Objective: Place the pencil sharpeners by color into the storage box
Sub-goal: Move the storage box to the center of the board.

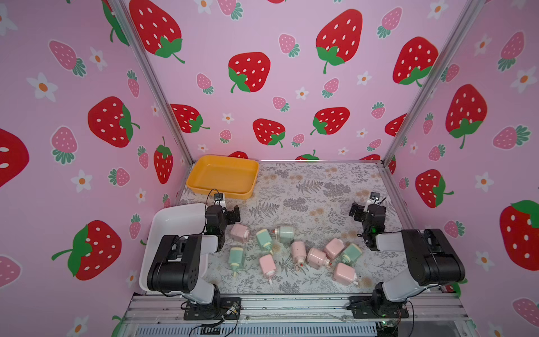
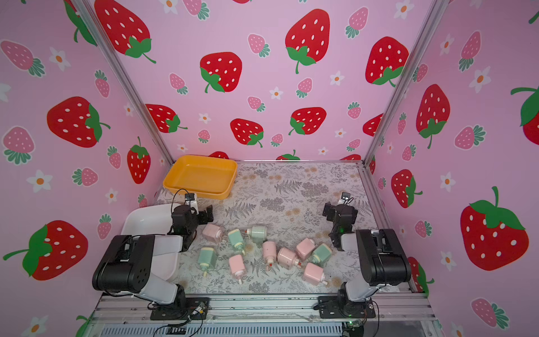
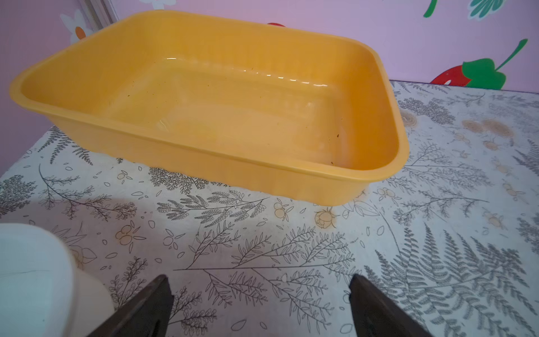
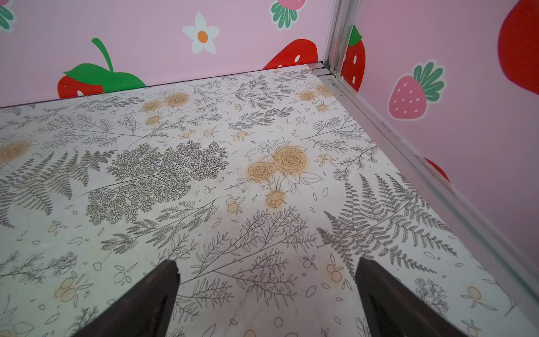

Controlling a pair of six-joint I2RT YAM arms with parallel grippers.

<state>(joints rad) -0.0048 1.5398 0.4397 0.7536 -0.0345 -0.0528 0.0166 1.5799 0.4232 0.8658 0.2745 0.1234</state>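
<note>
— What is sitting closest to us?
— The metal rail (image 1: 291, 305) is running along the near edge, carrying both arm bases. Just beyond it, the pencil sharpeners (image 1: 298, 252) are lying scattered on the floral counter (image 1: 320, 186), between the two arms.
— How are they looking?
— Small rounded boxes, each showing a cream end with a tiny crank. Six are pale pink and four mint green, pointing every which way. Four at the right are crowding together.
— And around them?
— The orange storage box (image 1: 224, 175) is sitting at the far left. The white storage box (image 1: 175, 221) is lying near left, partly hidden by the left arm.
— The end effectors?
— The left end effector (image 3: 259, 306) is hovering with its fingers spread apart, facing the orange storage box. The right end effector (image 4: 267, 291) is gaping likewise over the counter at the far right.
</note>
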